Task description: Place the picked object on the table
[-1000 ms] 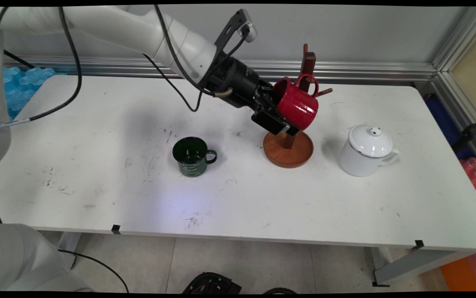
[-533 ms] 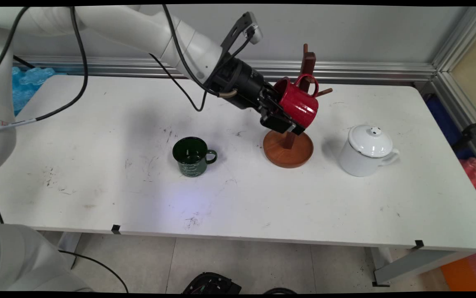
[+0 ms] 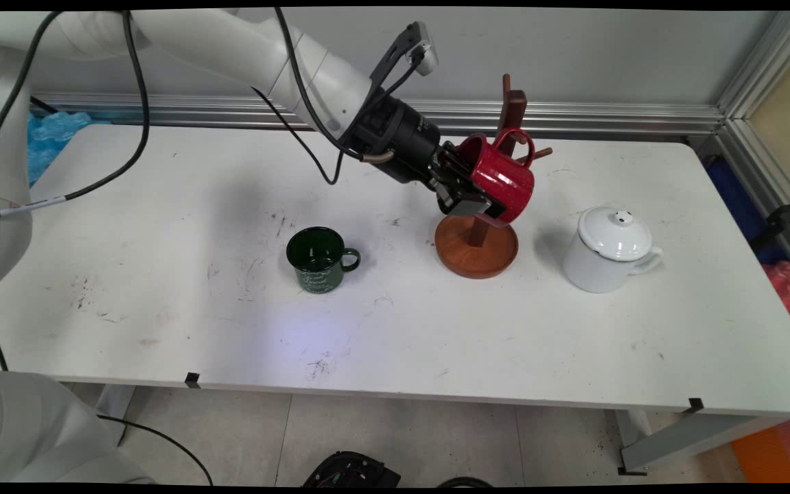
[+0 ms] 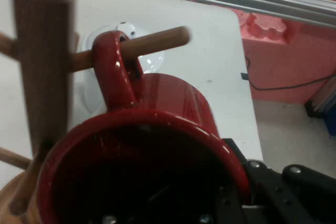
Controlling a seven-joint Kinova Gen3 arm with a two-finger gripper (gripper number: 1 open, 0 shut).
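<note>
A red mug (image 3: 501,178) is held tilted in the air, my gripper (image 3: 471,199) shut on its rim. It hangs beside a wooden mug tree (image 3: 508,116) with a round base (image 3: 475,248). In the hand view the red mug (image 4: 157,150) fills the lower frame and its handle (image 4: 116,69) is looped over a wooden peg (image 4: 157,40) that sticks out from the post (image 4: 44,56). My gripper (image 4: 210,208) clamps the rim at the bottom edge.
A dark green mug (image 3: 318,259) stands left of the tree's base. A white lidded teapot (image 3: 607,248) stands to its right, seen behind the peg as a white teapot (image 4: 105,61) in the hand view. Black cables (image 3: 135,89) hang from the arm.
My gripper has closed on the red mug, which has moved a little to the right, its handle still on the tree's peg. The tree's base has shifted slightly left.
</note>
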